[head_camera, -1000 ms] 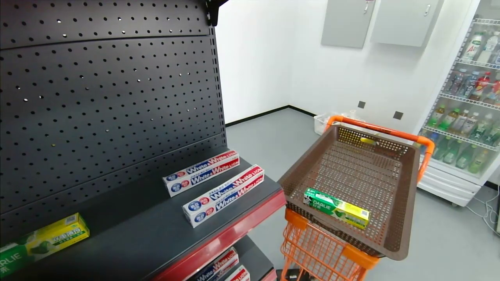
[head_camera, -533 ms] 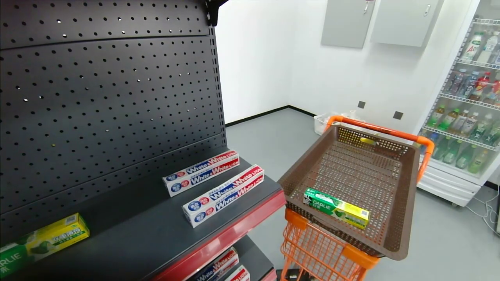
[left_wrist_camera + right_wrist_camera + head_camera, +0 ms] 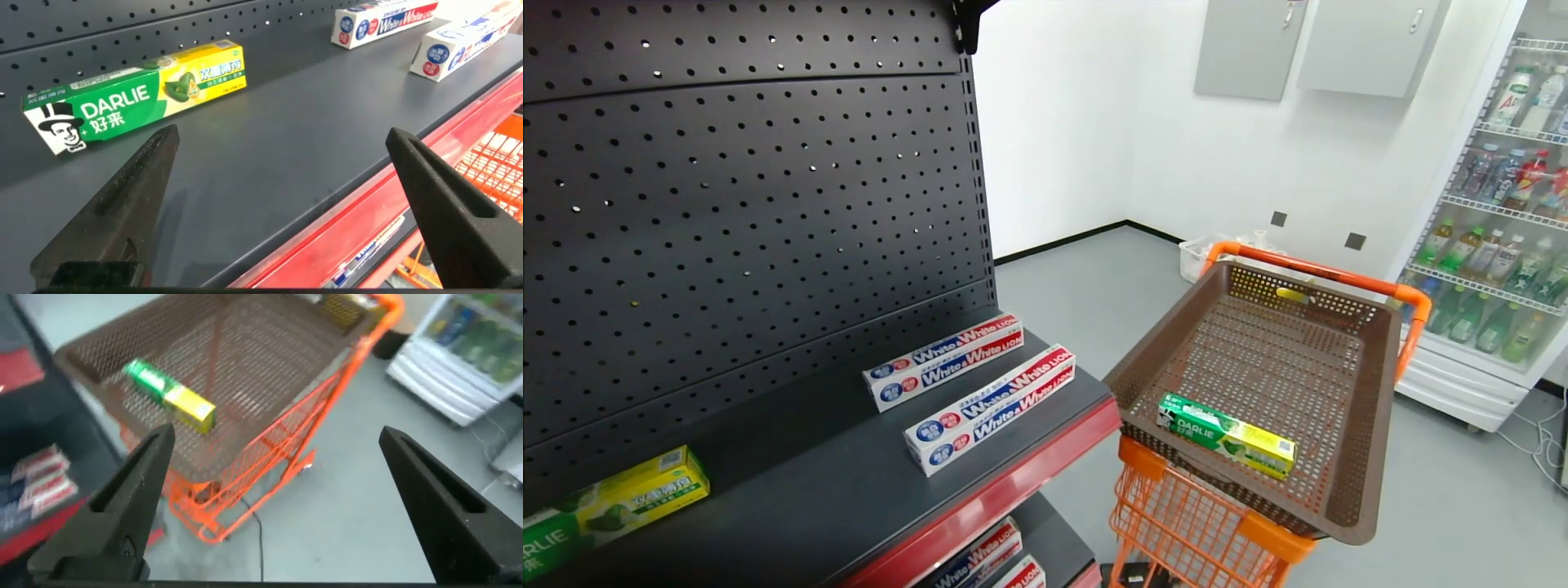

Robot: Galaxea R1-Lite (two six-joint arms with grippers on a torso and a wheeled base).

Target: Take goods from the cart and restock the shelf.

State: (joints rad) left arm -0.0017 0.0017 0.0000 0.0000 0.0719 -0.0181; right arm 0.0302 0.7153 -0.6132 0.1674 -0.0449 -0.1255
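Nothing is shifting between the earlier head views and now, and the camera is holding the same framing. The green-and-yellow toothpaste box (image 3: 1227, 435) in the cart's brown basket (image 3: 1372, 425), lying beyond the right gripper (image 3: 276, 434) and its spread fingers, is sitting where it was. The shelved green-and-yellow box (image 3: 613, 490), just ahead of the wide-spread left gripper (image 3: 282, 135), is likewise not moving. Nor are the two white toothpaste boxes (image 3: 988, 408) farther along the shelf (image 3: 849, 482).

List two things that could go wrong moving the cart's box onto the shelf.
1. The green box lies close to the basket's near wall, so a grab may snag the mesh.
2. The front white box sits near the shelf edge; a careless placement might knock it off.
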